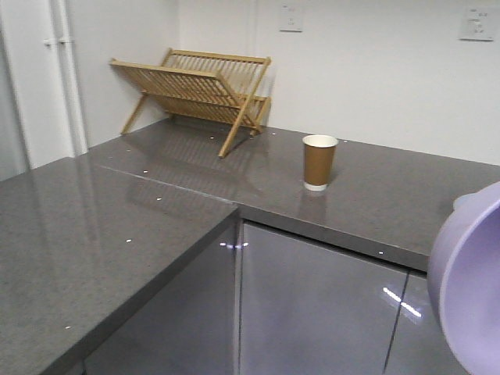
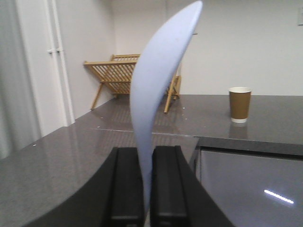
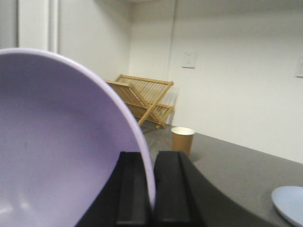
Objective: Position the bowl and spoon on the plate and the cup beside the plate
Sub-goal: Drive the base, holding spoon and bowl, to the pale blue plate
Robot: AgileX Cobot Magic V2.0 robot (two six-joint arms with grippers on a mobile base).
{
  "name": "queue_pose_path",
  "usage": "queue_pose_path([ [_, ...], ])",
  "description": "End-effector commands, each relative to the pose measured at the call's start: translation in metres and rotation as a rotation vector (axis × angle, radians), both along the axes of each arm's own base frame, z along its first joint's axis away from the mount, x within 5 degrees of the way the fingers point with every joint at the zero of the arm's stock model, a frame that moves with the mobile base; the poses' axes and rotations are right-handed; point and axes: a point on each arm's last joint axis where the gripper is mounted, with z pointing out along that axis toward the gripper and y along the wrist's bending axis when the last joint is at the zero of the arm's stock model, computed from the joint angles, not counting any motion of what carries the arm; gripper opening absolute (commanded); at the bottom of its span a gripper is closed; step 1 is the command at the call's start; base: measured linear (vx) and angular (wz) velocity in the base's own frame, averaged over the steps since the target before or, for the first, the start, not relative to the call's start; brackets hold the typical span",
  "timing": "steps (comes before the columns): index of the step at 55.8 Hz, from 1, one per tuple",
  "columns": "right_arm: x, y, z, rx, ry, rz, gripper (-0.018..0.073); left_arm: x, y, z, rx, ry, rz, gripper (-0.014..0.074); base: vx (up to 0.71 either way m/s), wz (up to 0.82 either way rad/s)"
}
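Since neither the bowl nor the spoon has reached the plate, both are up in the air, each pinched by its own hand. The right hand (image 3: pixel 152 163) is closed on the rim of the lavender bowl (image 3: pixel 57 142), one black finger inside the wall and one outside. The bowl therefore hangs tipped on its side with its hollow towards the wrist camera. In the front view it shows only at the right edge. The left hand (image 2: pixel 147 158) is clamped on the lower end of the pale blue spoon (image 2: pixel 161 94), which stands upright and curves away above the fingers; edge-on, I cannot tell which end is held. The plate (image 3: pixel 289 202) lies flat on the grey worktop (image 1: pixel 117 234), only a sliver showing in the right wrist view. The brown cup (image 1: pixel 319 162) stands upright nearer the worktop's front edge than the wall, well apart from the plate and from the wooden drying rack (image 1: pixel 195 90). A rim grip should let the bowl be levelled and set down on the plate. The cup would then need bringing closer.
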Motion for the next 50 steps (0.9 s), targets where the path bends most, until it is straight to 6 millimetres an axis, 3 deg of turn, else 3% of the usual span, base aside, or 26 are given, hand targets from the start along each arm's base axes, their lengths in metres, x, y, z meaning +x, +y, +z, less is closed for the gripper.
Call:
queue_pose_path([
  [1, -0.001, -0.0033, 0.0112, 0.027, -0.047, -0.034, -0.0009, -0.0012, 0.0018, 0.015, -0.032, -0.09, 0.016, -0.0006, 0.13, -0.55],
  [31, -0.001, -0.0024, 0.0107, 0.025, -0.041, -0.025, -0.0009, -0.0012, 0.0018, 0.015, -0.032, -0.09, 0.016, -0.0006, 0.24, -0.63],
  [50, -0.0011, -0.0018, 0.0104, 0.023, -0.038, -0.019, -0.0009, -0.0012, 0.0018, 0.015, -0.031, -0.09, 0.016, -0.0006, 0.37, -0.28],
])
